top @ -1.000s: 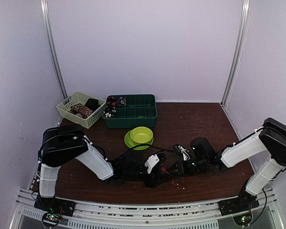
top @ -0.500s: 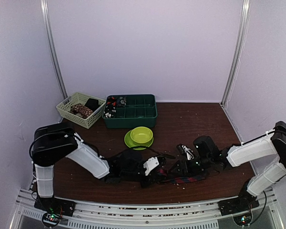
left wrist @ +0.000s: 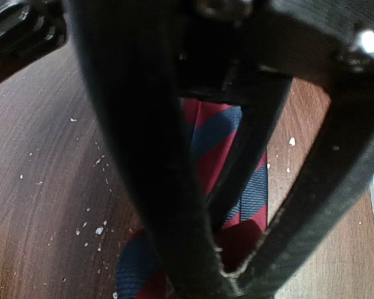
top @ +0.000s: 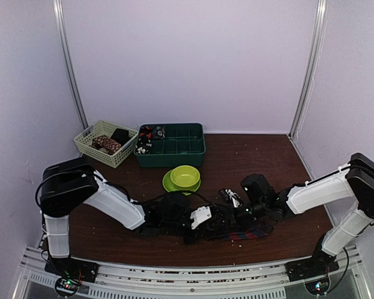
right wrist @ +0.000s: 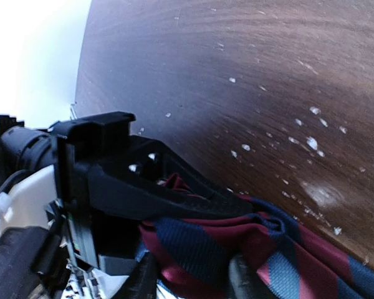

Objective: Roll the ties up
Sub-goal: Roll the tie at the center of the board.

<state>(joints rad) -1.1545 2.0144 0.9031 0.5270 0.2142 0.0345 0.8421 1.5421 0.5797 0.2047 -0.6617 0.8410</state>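
A red and navy striped tie (top: 246, 235) lies bunched on the brown table near its front edge. My left gripper (top: 207, 227) is low over its left end. In the left wrist view the gripper (left wrist: 230, 277) is shut on the tie (left wrist: 212, 134), the tips meeting over a red fold. My right gripper (top: 227, 219) sits close against the left one. In the right wrist view that gripper (right wrist: 196, 283) is open, its fingers apart over the tie (right wrist: 237, 243), next to the left gripper's black finger (right wrist: 174, 193). Only this one tie shows on the table.
A lime-green bowl on a plate (top: 184, 177) stands just behind the grippers. A dark green compartment bin (top: 170, 144) and a pale basket (top: 106, 142) sit at the back left. White crumbs (right wrist: 311, 142) dot the wood. Both arms crowd the front middle.
The left gripper closed on the tie. The right gripper opened from shut, and its arm swung out right, then came back left up against the left gripper.
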